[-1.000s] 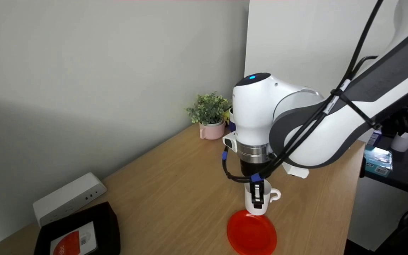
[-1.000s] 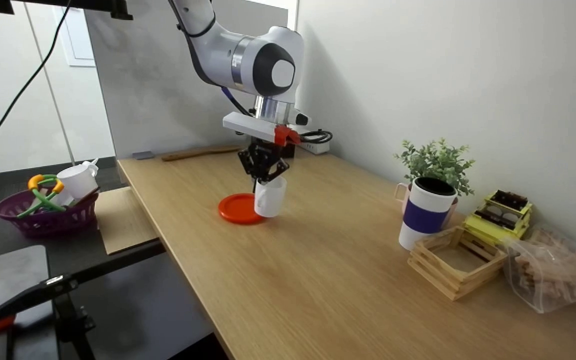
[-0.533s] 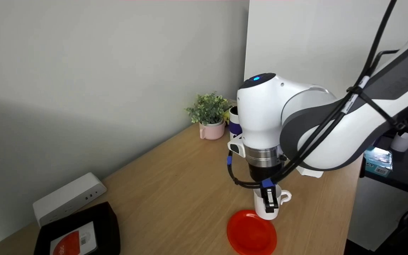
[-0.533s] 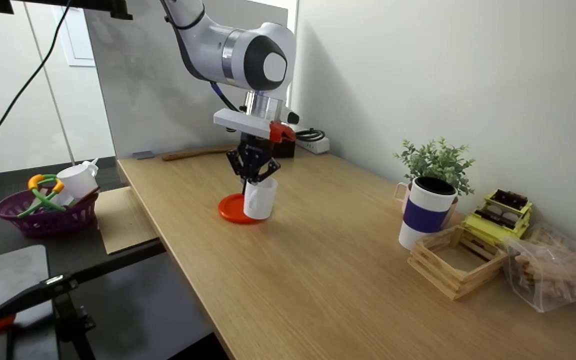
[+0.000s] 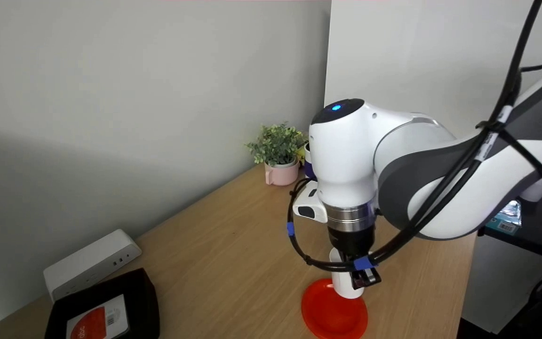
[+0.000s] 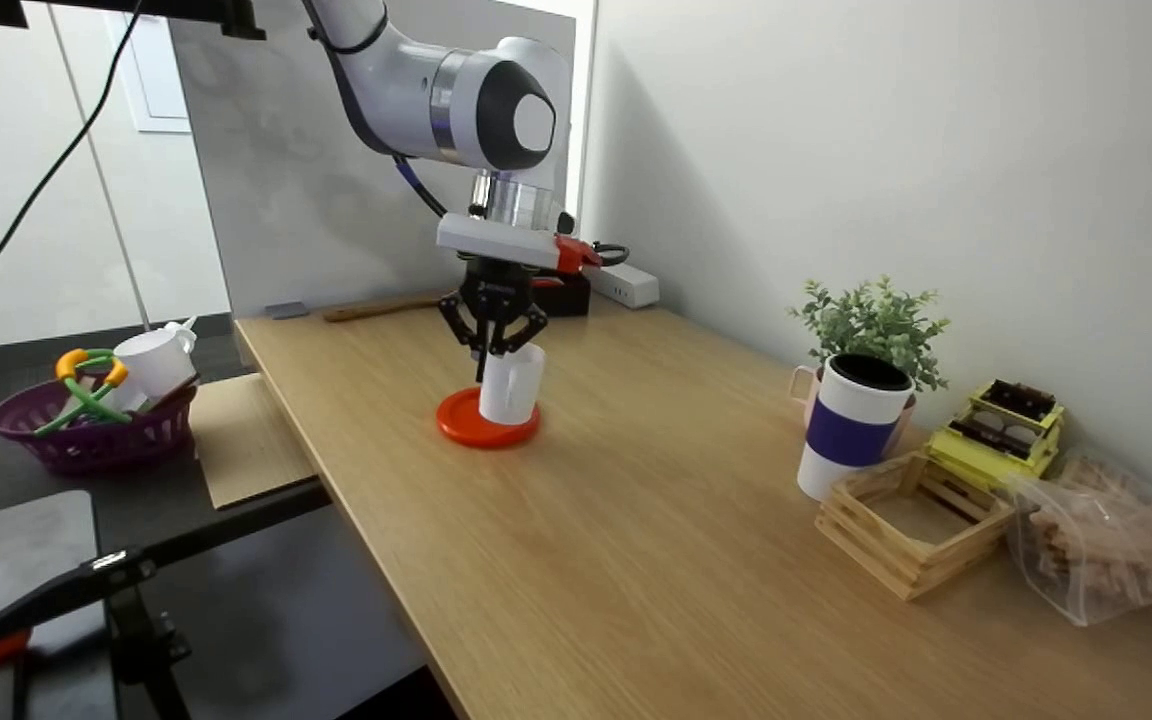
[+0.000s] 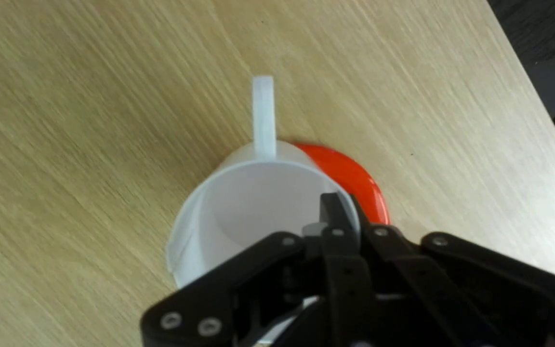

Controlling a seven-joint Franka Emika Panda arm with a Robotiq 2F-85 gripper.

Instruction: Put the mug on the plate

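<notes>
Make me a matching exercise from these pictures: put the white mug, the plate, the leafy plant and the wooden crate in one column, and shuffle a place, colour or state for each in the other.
Things
1. white mug
2. plate
3. leafy plant
4. wooden crate

Descriptions
A. set in a pink pot
B. beside a clear bag
C. wall pinched between the fingers
D. bright red

Pairs: 1-C; 2-D; 3-A; 4-B

In an exterior view, the Robotiq gripper (image 6: 488,358) holds the white mug (image 6: 513,388) over the red plate (image 6: 456,420), whether touching it is unclear; right of the plate stands a blue-banded tumbler (image 6: 848,435).
</notes>
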